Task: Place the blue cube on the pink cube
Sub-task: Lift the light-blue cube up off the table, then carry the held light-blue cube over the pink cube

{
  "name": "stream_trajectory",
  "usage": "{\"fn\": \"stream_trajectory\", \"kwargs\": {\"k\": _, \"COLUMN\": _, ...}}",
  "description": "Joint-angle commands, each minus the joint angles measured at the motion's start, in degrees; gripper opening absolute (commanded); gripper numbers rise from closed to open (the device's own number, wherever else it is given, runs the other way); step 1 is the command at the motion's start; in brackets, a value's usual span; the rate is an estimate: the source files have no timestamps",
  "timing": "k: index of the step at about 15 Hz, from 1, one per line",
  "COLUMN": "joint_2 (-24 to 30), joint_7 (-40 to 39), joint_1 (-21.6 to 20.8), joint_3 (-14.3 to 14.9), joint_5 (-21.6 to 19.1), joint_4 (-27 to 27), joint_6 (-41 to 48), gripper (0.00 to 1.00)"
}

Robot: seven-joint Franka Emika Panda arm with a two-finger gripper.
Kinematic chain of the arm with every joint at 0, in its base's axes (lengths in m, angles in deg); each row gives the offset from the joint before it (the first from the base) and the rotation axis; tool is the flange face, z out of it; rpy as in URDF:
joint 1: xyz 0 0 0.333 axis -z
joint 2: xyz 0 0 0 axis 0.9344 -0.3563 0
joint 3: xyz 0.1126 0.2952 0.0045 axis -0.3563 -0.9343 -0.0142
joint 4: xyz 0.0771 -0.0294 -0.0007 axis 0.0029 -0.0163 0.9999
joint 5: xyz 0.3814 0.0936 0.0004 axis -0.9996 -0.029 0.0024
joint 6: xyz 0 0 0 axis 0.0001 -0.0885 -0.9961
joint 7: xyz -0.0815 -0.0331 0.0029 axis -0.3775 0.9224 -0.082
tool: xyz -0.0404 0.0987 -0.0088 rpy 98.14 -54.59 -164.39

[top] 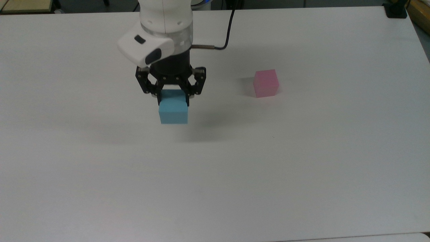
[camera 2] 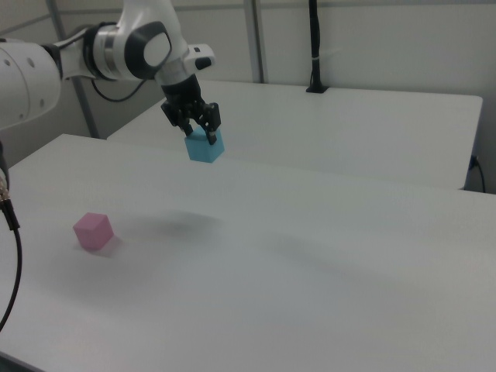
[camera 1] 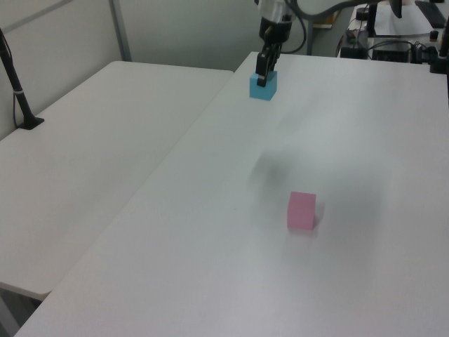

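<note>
My gripper (top: 172,96) is shut on the blue cube (top: 173,111), which hangs high above the white table (top: 302,161). In the left view the blue cube (camera 1: 263,85) hangs under the gripper (camera 1: 264,71) near the top of the picture. The right view has the cube (camera 2: 205,146) held by the gripper (camera 2: 200,130) well above the tabletop, with its shadow below. The pink cube (top: 266,83) rests alone on the table, to the top view's right of the gripper. It sits low in the left view (camera 1: 302,211) and at the right view's left (camera 2: 94,231).
A second white table (camera 1: 91,154) adjoins this one at the left view's left. A black post (camera 2: 315,46) stands at its far edge in the right view. A black clamp (top: 395,10) sits at the top view's upper right corner.
</note>
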Motion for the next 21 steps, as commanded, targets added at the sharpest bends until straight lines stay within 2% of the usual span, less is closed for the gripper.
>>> {"fn": "stream_trajectory", "kwargs": {"k": 1, "joint_2": 2.4, "joint_7": 1.0, "joint_1": 0.7, "joint_3": 0.2, "joint_5": 0.0, "joint_4": 0.1, "joint_6": 4.2, "gripper": 0.32}}
{"fn": "stream_trajectory", "kwargs": {"k": 9, "joint_2": 2.9, "joint_7": 1.4, "joint_1": 1.1, "joint_3": -0.2, "joint_5": -0.1, "joint_4": 0.4, "joint_6": 5.1, "gripper": 0.32}}
{"fn": "stream_trajectory", "kwargs": {"k": 13, "joint_2": 4.2, "joint_7": 4.0, "joint_1": 0.2, "joint_3": -0.7, "joint_5": -2.0, "joint_4": 0.2, "joint_6": 5.0, "gripper": 0.32}}
{"fn": "stream_trajectory", "kwargs": {"k": 14, "joint_2": 4.9, "joint_7": 5.5, "joint_1": -0.3, "joint_3": -1.7, "joint_5": -1.9, "joint_4": -0.1, "joint_6": 5.0, "gripper": 0.32}}
{"fn": "stream_trajectory", "kwargs": {"k": 17, "joint_2": 6.6, "joint_7": 8.8, "joint_1": -0.6, "joint_3": -7.0, "joint_5": -1.6, "joint_4": -1.1, "joint_6": 5.1, "gripper": 0.32}}
{"fn": "stream_trajectory", "kwargs": {"k": 21, "joint_2": 10.2, "joint_7": 12.2, "joint_1": -3.7, "joint_3": -9.2, "joint_5": -1.5, "joint_4": -4.7, "joint_6": 5.4, "gripper": 0.32}}
